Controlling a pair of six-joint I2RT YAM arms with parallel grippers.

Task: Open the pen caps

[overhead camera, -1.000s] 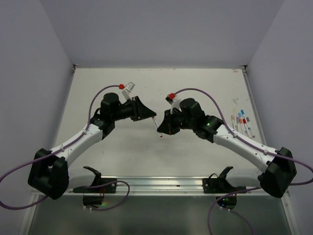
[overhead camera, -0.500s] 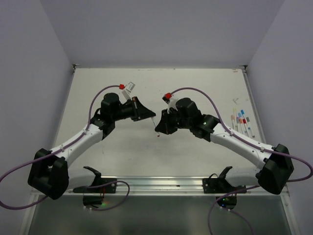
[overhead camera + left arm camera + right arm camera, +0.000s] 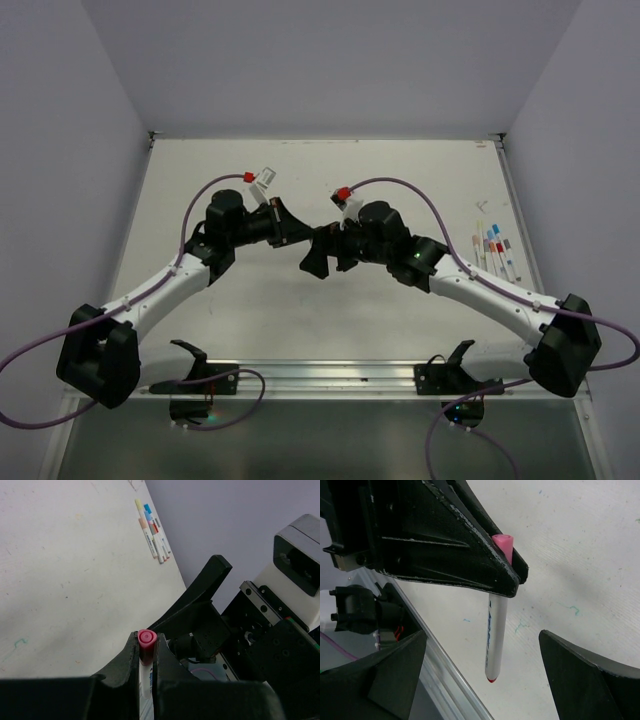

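My left gripper (image 3: 145, 647) is shut on a white pen (image 3: 495, 640), pinching it at its pink cap (image 3: 146, 639). In the right wrist view the pink cap (image 3: 503, 542) pokes out past the left gripper's fingers (image 3: 470, 555), and the barrel hangs down to a small red tip above the table. My right gripper (image 3: 492, 677) is open wide, one finger on each side of the barrel's free end and touching nothing. In the top view the left gripper (image 3: 296, 235) and the right gripper (image 3: 322, 250) meet at mid-table, and the held pen is hidden between them.
Several more pens (image 3: 492, 250) lie in a row at the table's right side, and the left wrist view shows the same pens (image 3: 152, 535). A metal rail (image 3: 320, 375) runs along the near edge. Purple cables loop over both arms.
The left gripper has shut on the pen. The right gripper, shut a second ago, has opened wide and shifted a little left, so the pen now hangs from the left gripper alone.
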